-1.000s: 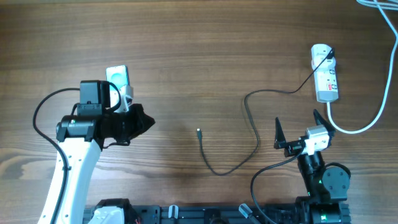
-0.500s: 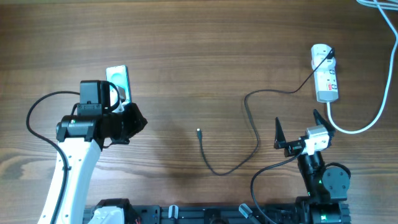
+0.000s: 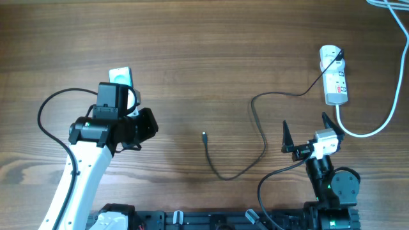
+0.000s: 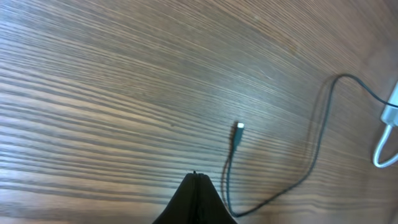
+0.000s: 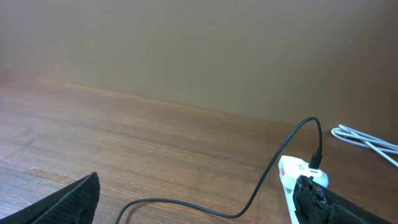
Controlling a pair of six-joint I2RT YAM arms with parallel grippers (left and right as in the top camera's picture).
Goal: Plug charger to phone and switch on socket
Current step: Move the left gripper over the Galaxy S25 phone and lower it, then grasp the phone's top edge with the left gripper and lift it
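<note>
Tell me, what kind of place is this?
Probably a robot lab workbench: a brown wooden table, a white-and-black robot arm, and a white oblong power strip with a thin black charger cable.

On the table (image 3: 204, 38), the phone (image 3: 121, 76) lies at the left, its near end under the left arm; the socket (image 3: 334, 83) sits far right, well apart. The charger (image 3: 263, 142) runs from the socket leftward and loops forward, its tip lying mid-table between the left gripper (image 3: 148, 123) and the right gripper (image 3: 304, 122), which stands before the socket
</note>
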